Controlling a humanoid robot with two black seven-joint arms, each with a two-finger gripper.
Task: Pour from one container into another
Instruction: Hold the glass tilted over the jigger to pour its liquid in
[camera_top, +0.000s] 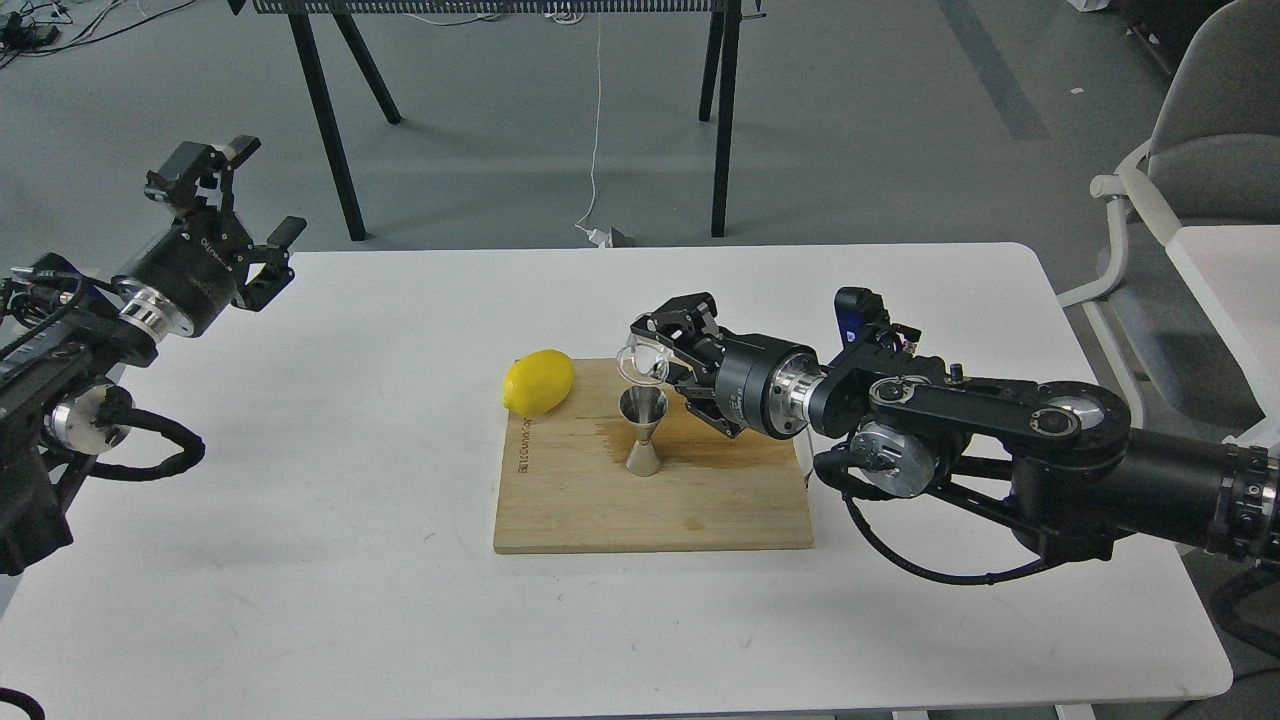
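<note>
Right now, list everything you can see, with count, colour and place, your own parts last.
glass cup: one, clear, tilted over the jigger, held in the right gripper
jigger: one, shiny steel, upright on the board
lemon: one, yellow, at the board's far left corner
cutting board: one, light wood, middle of the table
table: one, white, under it all
chair: one, grey and white, far right
black table legs: several, on the floor beyond
left gripper: one, black, open, raised at the left edge
right gripper: one, black, shut on the glass cup
</note>
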